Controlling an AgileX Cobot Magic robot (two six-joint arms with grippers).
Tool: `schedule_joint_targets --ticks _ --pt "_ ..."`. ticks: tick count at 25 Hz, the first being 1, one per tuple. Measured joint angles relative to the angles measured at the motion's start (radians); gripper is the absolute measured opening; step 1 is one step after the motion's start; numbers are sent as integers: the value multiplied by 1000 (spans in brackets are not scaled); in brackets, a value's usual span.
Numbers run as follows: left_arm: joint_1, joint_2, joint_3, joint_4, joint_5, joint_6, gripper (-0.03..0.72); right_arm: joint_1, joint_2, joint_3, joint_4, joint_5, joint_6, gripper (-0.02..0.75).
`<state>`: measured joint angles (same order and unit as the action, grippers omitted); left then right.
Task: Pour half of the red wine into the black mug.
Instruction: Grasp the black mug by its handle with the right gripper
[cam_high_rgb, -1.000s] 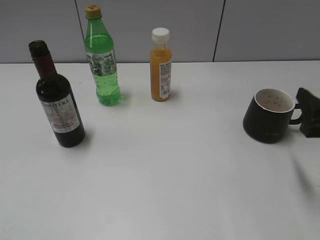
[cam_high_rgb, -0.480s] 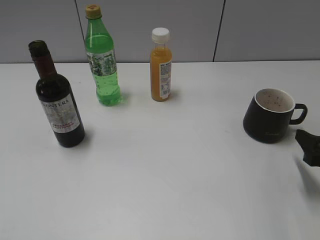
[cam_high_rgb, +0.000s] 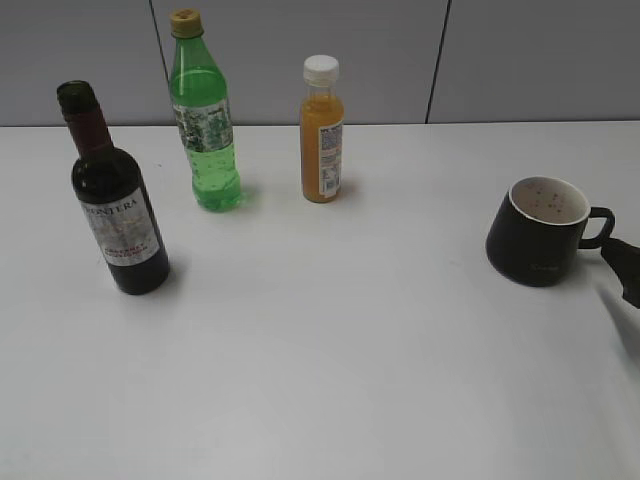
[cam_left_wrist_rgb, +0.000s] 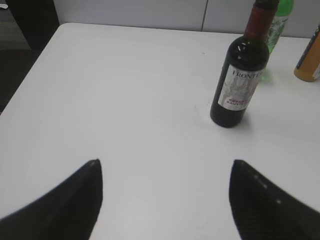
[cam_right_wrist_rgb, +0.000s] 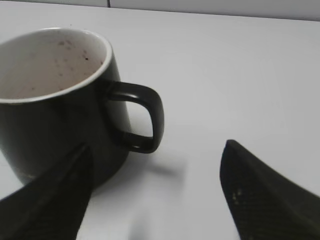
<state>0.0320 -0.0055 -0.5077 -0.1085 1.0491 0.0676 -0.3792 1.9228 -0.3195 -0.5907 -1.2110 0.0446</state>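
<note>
So far nothing of the pour looks done: the red wine (cam_high_rgb: 112, 205) stands upright at the left of the table (cam_high_rgb: 330, 350), its neck uncapped, and no claw touches it. The left claw (cam_left_wrist_rgb: 165, 197) hangs high over bare table in front of the bottle, jaws spread wide and empty, well short of the glass.

Left of the bottle the table edge shows in the left wrist view, with a dark drop beyond it, so there is less room on that side than toward the middle. Behind and to the right stand a green soda bottle (cam_high_rgb: 205, 125) and an orange juice bottle (cam_high_rgb: 322, 130), both apart from the wine and near the back wall.

The middle and front of the table are open, giving a free path across.

At the right, the black mug (cam_high_rgb: 537, 232) sits upright, handle pointing right, with only specks inside as far as I can tell. The right claw (cam_right_wrist_rgb: 155, 197) is just beside the handle, wide open and holding nothing. Gripping, carrying and tipping the bottle all remain.
</note>
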Motion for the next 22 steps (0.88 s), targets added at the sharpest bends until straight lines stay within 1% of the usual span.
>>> schedule_joint_targets --ticks 5,17,22 --pt "0 0 0 0 0 0 589 -1 46 -58 -31 -1 0 594" --pt "0 0 0 0 0 0 589 -1 150 -157 -34 -1 13 594" --pt "0 0 0 0 0 0 589 3 157 -183 -46 -1 27 594"
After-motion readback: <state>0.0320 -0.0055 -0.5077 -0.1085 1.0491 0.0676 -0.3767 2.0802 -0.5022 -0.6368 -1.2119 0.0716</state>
